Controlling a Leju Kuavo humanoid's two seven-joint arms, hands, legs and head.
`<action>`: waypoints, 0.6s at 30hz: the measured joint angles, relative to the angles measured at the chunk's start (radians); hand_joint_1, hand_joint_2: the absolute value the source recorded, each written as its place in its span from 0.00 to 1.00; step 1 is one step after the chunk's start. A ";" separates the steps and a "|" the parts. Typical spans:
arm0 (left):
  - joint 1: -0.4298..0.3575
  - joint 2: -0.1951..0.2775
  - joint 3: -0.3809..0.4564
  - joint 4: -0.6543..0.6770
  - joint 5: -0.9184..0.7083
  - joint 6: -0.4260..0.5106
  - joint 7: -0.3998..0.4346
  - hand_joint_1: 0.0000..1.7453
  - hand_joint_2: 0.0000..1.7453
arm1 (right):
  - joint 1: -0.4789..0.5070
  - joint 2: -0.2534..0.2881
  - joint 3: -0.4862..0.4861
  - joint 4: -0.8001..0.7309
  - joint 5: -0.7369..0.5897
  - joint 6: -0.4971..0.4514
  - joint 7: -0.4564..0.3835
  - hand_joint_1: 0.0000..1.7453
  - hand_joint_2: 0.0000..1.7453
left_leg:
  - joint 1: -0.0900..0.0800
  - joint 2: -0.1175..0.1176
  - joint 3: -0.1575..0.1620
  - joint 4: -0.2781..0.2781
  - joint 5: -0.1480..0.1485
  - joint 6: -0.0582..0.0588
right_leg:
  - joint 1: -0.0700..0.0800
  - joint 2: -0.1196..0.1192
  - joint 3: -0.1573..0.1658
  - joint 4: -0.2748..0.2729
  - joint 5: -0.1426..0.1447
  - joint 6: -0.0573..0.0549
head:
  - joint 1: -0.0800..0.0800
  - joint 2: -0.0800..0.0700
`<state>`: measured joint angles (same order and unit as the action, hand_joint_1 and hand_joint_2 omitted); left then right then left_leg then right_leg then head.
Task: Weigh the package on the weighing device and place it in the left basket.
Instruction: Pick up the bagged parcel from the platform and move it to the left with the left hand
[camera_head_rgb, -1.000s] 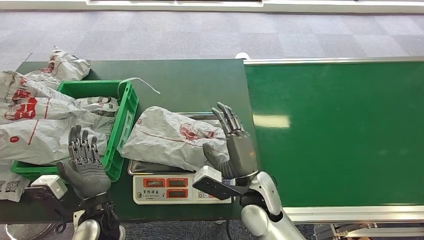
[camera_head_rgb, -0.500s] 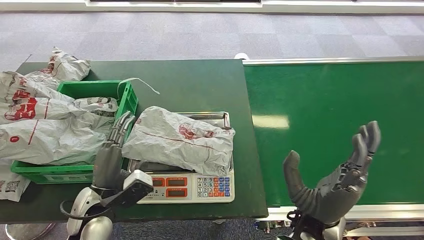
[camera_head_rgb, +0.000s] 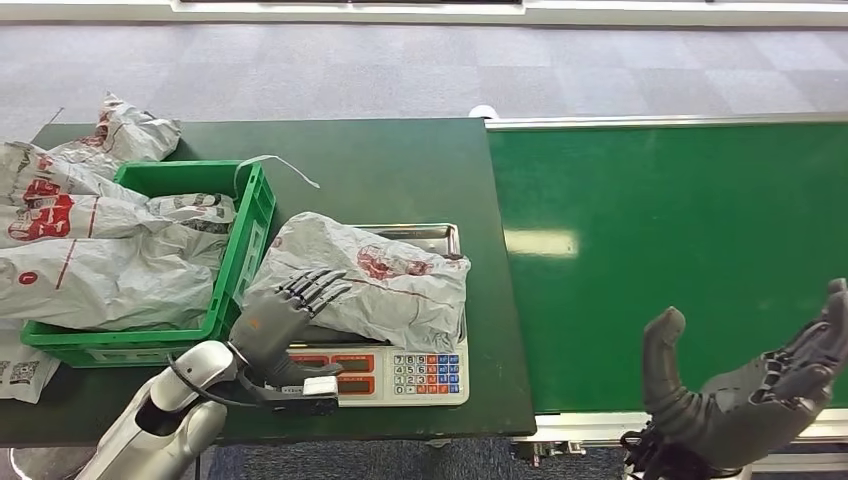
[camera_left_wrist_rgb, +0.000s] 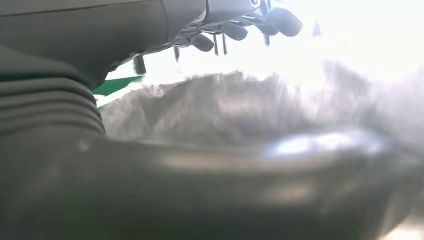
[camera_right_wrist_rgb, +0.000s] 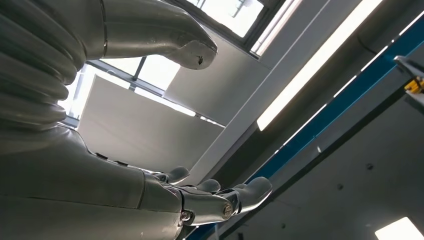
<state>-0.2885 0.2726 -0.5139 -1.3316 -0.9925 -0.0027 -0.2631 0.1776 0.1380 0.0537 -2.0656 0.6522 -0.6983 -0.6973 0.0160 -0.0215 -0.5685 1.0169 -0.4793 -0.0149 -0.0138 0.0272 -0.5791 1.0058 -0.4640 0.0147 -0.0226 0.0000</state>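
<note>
- We see the grey package (camera_head_rgb: 370, 280) lying crumpled across the steel pan of the weighing device (camera_head_rgb: 400, 372), which sits on the dark green table (camera_head_rgb: 400, 170) just beside the green basket (camera_head_rgb: 245, 250).
- Our left hand (camera_head_rgb: 285, 315) reaches in from the near table edge, arm bent at the elbow, fingers spread apart and laid over the package's near left corner; it holds nothing.
- From the left wrist view the fingers (camera_left_wrist_rgb: 235, 30) hang above the blurred package (camera_left_wrist_rgb: 240, 110); we cannot tell whether they touch it.
- Our right hand (camera_head_rgb: 745, 390) is raised palm-up at the near edge of the green conveyor belt (camera_head_rgb: 680, 220), well apart from the device, thumb and fingers wide and empty.
- More grey parcels (camera_head_rgb: 90, 260) fill and overflow the basket.
</note>
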 joint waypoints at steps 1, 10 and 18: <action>-0.026 0.009 -0.019 0.034 0.010 -0.011 -0.016 0.00 1.00 | 0.002 0.000 -0.003 -0.005 -0.006 0.000 0.000 0.00 1.00 | 0.000 0.000 0.000 0.000 0.000 0.000 | 0.000 0.000 0.000 0.000 0.000 0.000 | 0.000 0.000; -0.222 0.017 -0.151 0.287 0.061 -0.077 -0.063 0.00 1.00 | 0.015 -0.011 -0.007 -0.011 -0.030 0.000 0.000 0.00 1.00 | 0.000 0.000 -0.001 0.000 0.001 0.000 | 0.000 0.000 0.000 0.000 0.001 0.000 | 0.000 0.000; -0.264 0.007 -0.187 0.332 0.069 -0.085 -0.073 0.00 1.00 | 0.016 -0.014 -0.007 -0.011 -0.033 0.000 0.000 0.00 1.00 | 0.000 -0.002 0.000 0.000 0.002 0.000 | 0.000 -0.002 0.001 0.000 0.001 0.000 | 0.000 0.000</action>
<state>-0.5527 0.2793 -0.7007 -0.9993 -0.9233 -0.0881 -0.3363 0.1936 0.1238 0.0469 -2.0768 0.6195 -0.6981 -0.6973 0.0158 -0.0230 -0.5682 1.0165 -0.4775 -0.0144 -0.0140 0.0252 -0.5779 1.0062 -0.4629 0.0145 -0.0226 0.0000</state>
